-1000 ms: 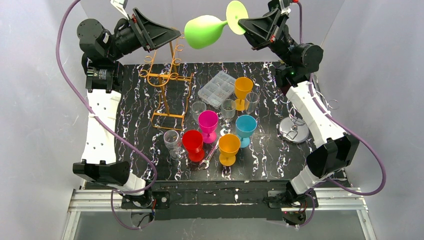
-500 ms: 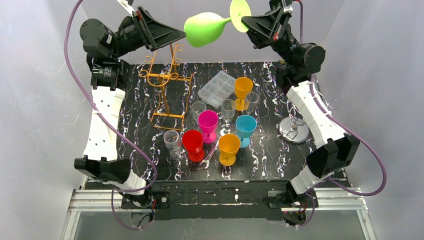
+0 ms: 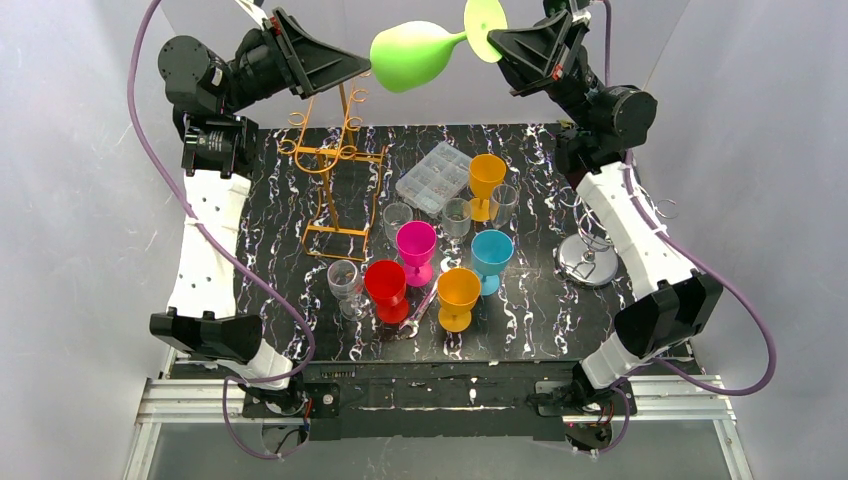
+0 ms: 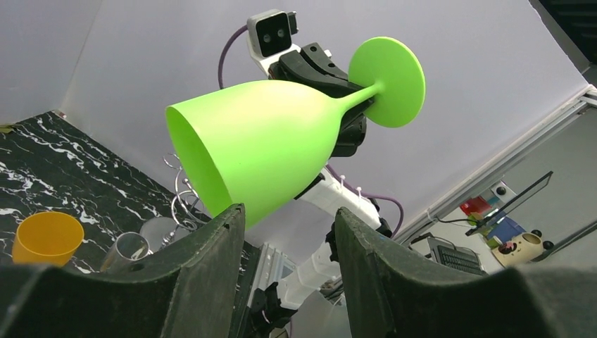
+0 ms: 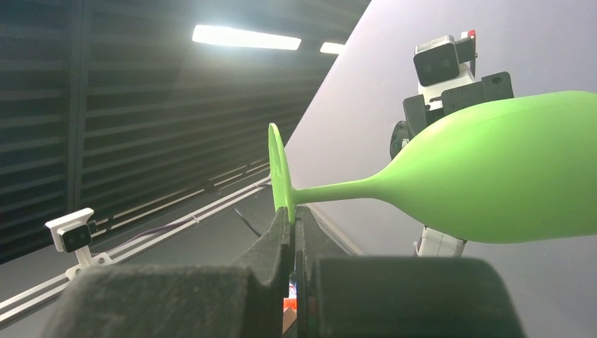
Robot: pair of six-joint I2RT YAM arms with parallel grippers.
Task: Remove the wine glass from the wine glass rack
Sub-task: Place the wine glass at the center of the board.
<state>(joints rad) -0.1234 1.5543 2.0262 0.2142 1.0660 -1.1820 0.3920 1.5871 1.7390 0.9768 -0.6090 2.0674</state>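
Right tool: pinched shut on the thin foot disc of the green wine glass. Stem and bowl reach out sideways past the fingertips.
Left tool: half spread, holding nothing. Bowl sits just beyond and above the fingertips, closest to one of them.
Glass location: high between the two tools, lying on its side, well above the orange rack and clear of its wires.
Step in hand (judgement): taking or steadying the bowl with the left tool before set-down.
Doing it well: keep the right pinch firm, since an edge grip on a disc with a long overhang is likely to swivel. Bring the left fingers squarely either side of the bowl and close gently, as the smooth wall may slide. Release the right tool only once the bowl is seated.
Far below the tools: coloured glasses crowd the tabletop, so set-down calls for a bare patch.
Hard to tell: whether the left finger touches the bowl.
Hidden: how deep the disc sits in the right fingers; part of the silver wire stand, behind the right arm.
Faint: clear glasses against the marbled surface.
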